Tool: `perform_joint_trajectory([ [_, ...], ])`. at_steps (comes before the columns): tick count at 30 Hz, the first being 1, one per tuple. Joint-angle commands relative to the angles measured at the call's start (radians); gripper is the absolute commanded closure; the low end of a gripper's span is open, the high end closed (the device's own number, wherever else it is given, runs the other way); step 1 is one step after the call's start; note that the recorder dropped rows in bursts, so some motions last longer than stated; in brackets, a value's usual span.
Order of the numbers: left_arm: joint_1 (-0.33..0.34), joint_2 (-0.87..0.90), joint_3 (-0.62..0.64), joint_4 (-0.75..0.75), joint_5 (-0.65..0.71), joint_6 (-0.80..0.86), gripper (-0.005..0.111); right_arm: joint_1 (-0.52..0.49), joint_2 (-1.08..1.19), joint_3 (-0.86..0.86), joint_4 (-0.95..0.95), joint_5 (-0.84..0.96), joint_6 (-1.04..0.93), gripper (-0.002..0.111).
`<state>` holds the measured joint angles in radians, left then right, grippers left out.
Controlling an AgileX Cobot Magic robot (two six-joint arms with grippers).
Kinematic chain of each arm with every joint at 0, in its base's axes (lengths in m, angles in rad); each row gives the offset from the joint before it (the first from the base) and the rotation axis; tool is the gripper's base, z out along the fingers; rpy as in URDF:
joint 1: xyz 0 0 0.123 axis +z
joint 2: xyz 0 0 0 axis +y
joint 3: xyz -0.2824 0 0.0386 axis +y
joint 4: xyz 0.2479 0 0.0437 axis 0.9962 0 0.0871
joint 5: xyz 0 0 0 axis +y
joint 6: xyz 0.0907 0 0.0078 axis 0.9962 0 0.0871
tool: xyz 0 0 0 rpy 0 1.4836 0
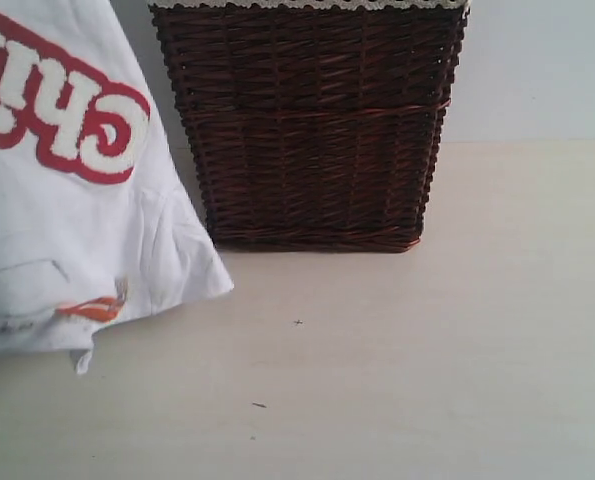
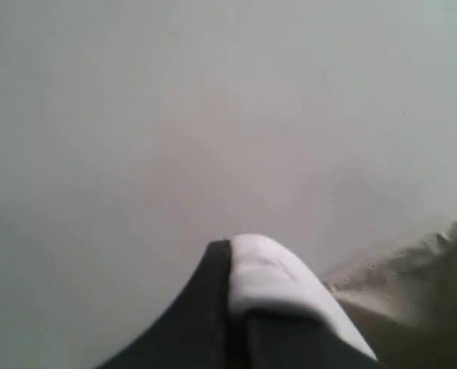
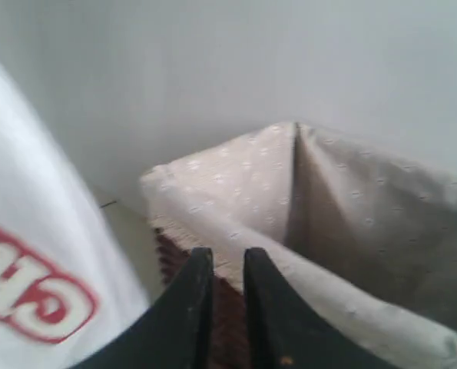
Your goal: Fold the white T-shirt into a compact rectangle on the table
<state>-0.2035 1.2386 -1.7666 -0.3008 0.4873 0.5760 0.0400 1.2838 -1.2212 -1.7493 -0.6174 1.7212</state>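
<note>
As far as can be judged from the three views, progress: an early stage is reached, and no fold is seen.
White T-shirt (image 1: 67, 230): it is held up at the left of the exterior view, hanging in loose creases, with its red-outlined letters (image 1: 77, 120) shown upside down. It is not spread flat. Whether its lowest edge rests on the table cannot be told.
Left gripper (image 2: 230, 265): its jaws are pressed together, and white cloth is seen pinched at the tips. The shirt is judged to be hung from this grip.
Right gripper (image 3: 228, 265): its jaws are parted by a narrow gap and nothing is seen between them. It is placed above the rim of the basket, with the shirt just beside it.
Basket (image 1: 307, 130): dark wicker with a pale dotted lining (image 3: 351, 223), stood at the back of the table. The shirt is outside it.
Table (image 1: 397, 380): a broad bare area is offered in front of the basket, marked by a few small dark specks.
Done: the shirt is lifted and kept out of the basket.
Left: the shirt is to be laid flat and smoothed, the sleeves and sides are to be turned in, and the length is to be folded into a compact rectangle.
</note>
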Motion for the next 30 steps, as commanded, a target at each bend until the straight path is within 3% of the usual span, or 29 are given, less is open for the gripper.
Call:
perform_joint_trajectory([
  [1,-0.005,-0.04,-0.001,0.009,-0.12,-0.122,0.107,-0.004,-0.054,0.104,0.033,-0.151,-0.051,0.077],
  [6,-0.005,-0.028,-0.001,0.009,-0.067,-0.158,0.107,0.021,-0.075,0.248,0.105,-0.411,-0.382,0.072],
  [7,-0.005,-0.012,-0.001,0.007,-0.043,-0.166,0.107,0.078,-0.075,0.286,0.107,-0.413,-0.459,0.07],
  [8,-0.005,0.007,-0.001,0.001,-0.039,-0.166,0.107,0.173,-0.073,0.335,0.105,-0.348,-0.558,0.062],
  [10,-0.005,0.026,-0.001,-0.048,-0.036,-0.164,0.107,0.381,-0.029,0.359,0.11,-0.149,-0.599,0.051],
  [11,-0.005,0.032,-0.001,-0.086,0.019,-0.084,0.107,0.463,-0.003,0.357,0.113,-0.075,-0.619,0.05],
  [14,-0.005,0.037,-0.001,-0.145,0.173,0.106,0.107,0.494,-0.004,0.35,0.127,0.065,-0.629,0.05],
  [16,-0.005,0.04,-0.001,-0.2,0.411,0.213,0.107,0.494,-0.023,0.336,0.127,0.169,-0.612,0.05],
  [18,-0.005,0.04,-0.001,-0.244,0.542,0.264,0.107,0.494,-0.043,0.326,0.127,0.22,-0.585,0.05],
  [20,-0.005,0.04,-0.001,-0.392,0.734,0.376,0.107,0.494,-0.108,0.315,0.127,0.338,-0.543,0.05],
  [22,-0.007,0.041,0.002,-0.547,0.734,0.441,0.107,0.494,-0.201,0.314,0.127,0.44,-0.52,0.05],
  [25,-0.049,0.041,0.012,-0.599,0.734,0.441,0.107,0.494,-0.311,0.314,0.127,0.518,-0.48,0.05],
  [30,-0.216,0.047,0.035,-0.601,0.734,0.523,0.107,0.494,-0.479,0.314,0.127,0.58,-0.437,0.05],
])
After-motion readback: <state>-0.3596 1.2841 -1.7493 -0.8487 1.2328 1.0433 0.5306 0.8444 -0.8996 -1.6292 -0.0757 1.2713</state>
